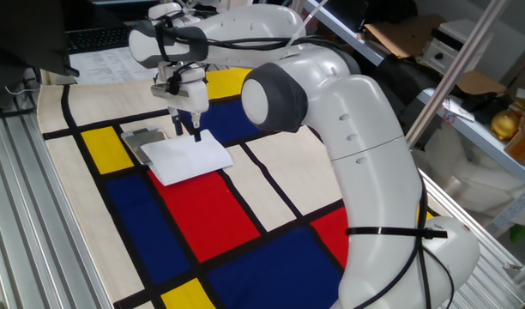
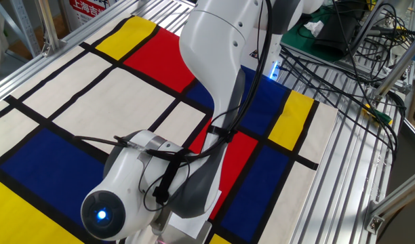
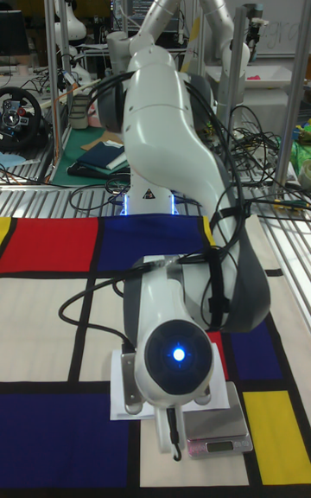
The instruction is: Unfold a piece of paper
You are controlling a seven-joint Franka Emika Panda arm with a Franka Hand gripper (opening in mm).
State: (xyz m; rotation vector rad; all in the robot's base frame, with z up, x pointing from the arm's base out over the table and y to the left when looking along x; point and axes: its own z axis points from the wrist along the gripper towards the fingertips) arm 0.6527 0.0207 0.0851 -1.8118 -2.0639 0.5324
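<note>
You have one folded piece of paper (image 1: pixel 189 155) and one small digital scale (image 1: pixel 144 140) beside it — both on the counter (image 1: pixel 245 232). Your tool (image 1: pixel 188 132) sits at the paper's far edge, fingers wide open — they do not pinch it.

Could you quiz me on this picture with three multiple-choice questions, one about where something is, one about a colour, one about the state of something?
1. Where does the small digital scale lie relative to the piece of paper?
A. At the paper's edge, partly under it
B. At the far corner of the table, well away from it
C. Held in the gripper

2. What colour is the cloth patch right below the paper in one fixed view?
A. Green
B. Red
C. Orange

3. What state is the paper in?
A. Crumpled into a ball
B. Lifted high in the air
C. Lying flat on the cloth

Answers: 1 A, the scale peeks out from the paper's edge. 2 B, the red patch adjoins the paper. 3 C, the paper lies flat with the gripper at its edge.
</note>
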